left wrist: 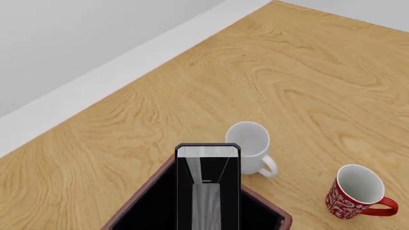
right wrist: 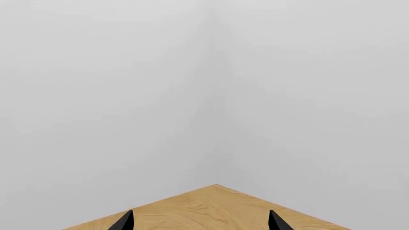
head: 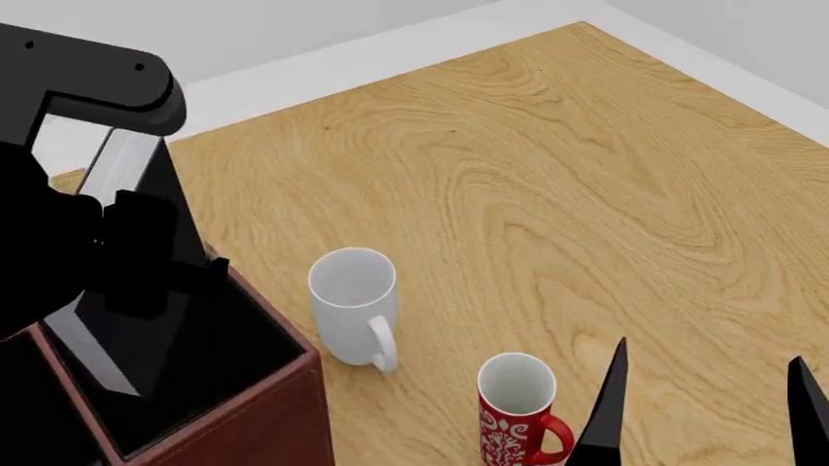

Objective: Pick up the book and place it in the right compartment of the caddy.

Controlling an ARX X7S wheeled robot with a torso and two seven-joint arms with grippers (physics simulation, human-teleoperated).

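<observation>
**Operator:** Starting at the left of the head view, I see my left gripper [head: 123, 262] clamped on the book [head: 136, 184]. I hold it upright, slightly tilted, with its lower end inside the caddy [head: 259, 417].

**Observer:** Which pocket is it in?

**Operator:** I think it is the right compartment [head: 220, 359], the black-lined opening at the caddy's near right corner, but the arm covers much of the caddy, so I cannot be sure. In the left wrist view the book [left wrist: 208, 191] shows its pale page edges between black covers, standing over the black lining, with the reddish-brown caddy [left wrist: 137, 201] wall on both sides.

**Observer:** And what do you see to the right of that?

**Operator:** Just beside the caddy stands a white mug [head: 352, 303], upright on the wooden table [head: 545, 184], with its handle toward me. It is not touching the caddy wall. Further right and nearer to me is a red patterned mug [head: 521, 408], also upright, apart from the white one. The left wrist view shows both mugs too: white mug [left wrist: 250, 147], red patterned mug [left wrist: 355, 192].

**Observer:** Your other arm?

**Operator:** My right gripper [head: 706, 408] sits at the lower right, just past the red mug, its two black fingers spread wide and holding nothing. The right wrist view shows the right gripper [right wrist: 201, 223] pointing at the table's far corner and bare walls.
</observation>
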